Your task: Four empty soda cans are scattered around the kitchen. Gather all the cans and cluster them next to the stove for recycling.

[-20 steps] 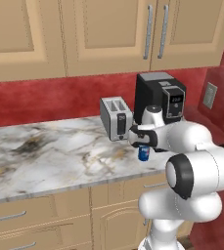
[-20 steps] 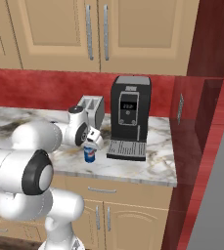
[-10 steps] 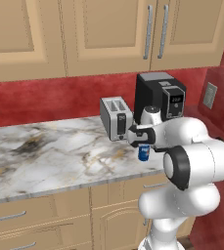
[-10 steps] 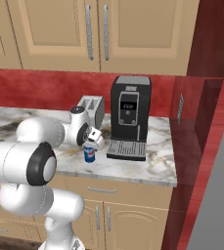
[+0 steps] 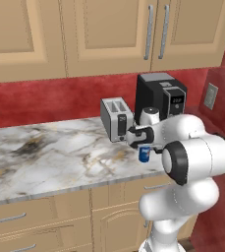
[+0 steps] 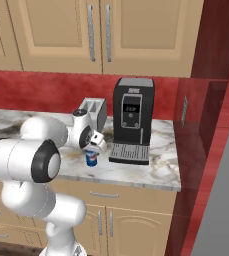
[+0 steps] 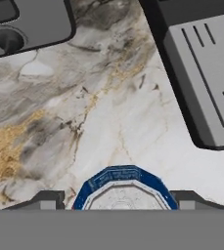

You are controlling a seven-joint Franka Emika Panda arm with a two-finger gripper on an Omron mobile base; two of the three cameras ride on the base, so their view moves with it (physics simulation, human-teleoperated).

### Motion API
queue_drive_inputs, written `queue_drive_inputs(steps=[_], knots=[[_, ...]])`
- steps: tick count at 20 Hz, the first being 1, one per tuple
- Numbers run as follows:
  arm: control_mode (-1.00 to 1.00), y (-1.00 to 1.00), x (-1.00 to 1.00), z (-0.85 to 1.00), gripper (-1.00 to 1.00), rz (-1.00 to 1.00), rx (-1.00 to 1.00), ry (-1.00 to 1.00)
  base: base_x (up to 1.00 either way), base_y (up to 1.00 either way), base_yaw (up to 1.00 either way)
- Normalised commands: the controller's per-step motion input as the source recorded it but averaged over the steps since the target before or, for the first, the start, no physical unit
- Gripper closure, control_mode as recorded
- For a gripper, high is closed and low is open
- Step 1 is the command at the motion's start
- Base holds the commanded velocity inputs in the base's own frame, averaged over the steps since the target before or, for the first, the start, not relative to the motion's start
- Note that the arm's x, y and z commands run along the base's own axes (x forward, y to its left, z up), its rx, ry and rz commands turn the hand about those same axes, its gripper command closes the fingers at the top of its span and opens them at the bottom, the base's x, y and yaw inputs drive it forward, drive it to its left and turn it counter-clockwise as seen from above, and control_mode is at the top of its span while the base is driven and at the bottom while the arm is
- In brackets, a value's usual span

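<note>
Directly beneath my gripper (image 7: 118, 204) stands the blue soda can (image 5: 144, 154), upright on the marble counter (image 5: 50, 157), with its long axis running straight up toward my wrist. Looking down along my hand, I see its silver top and blue rim between my two finger tips (image 7: 49, 200), one on each side, very near the rim or already at it. I cannot tell whether the pads truly press the can wall, so I will not call it held; the jaws stand narrowed about it, neither wide nor fully closed.

From the right base view the can (image 6: 91, 158) sits just in front of the toaster (image 6: 95, 113) and just left of the black coffee machine (image 6: 131, 120), near its drip tray. From my hand, the tray lies to the upper right and the toaster's end to the upper left, both apart from the can.

What the next move turns on, I judge, is that the can lies along my approach axis, centred between the fingers. A straight squeeze and a vertical lift should take it, provided I rise before swinging sideways, since the coffee machine stands close.
</note>
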Motion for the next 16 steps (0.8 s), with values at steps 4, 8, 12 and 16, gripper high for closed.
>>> queue_drive_inputs(steps=[4,8,12,16], knots=[[-1.00,-0.01,0.00,-0.31,1.00,0.00,0.00,0.06,0.00,0.00,0.00],[-1.00,-0.06,0.00,-0.20,1.00,0.00,0.00,0.01,0.00,0.00,0.00],[-1.00,0.00,-0.33,0.10,1.00,0.00,0.01,-0.03,0.00,0.00,0.00],[-1.00,0.00,-0.58,0.29,1.00,0.00,0.01,-0.13,0.00,0.00,0.00]])
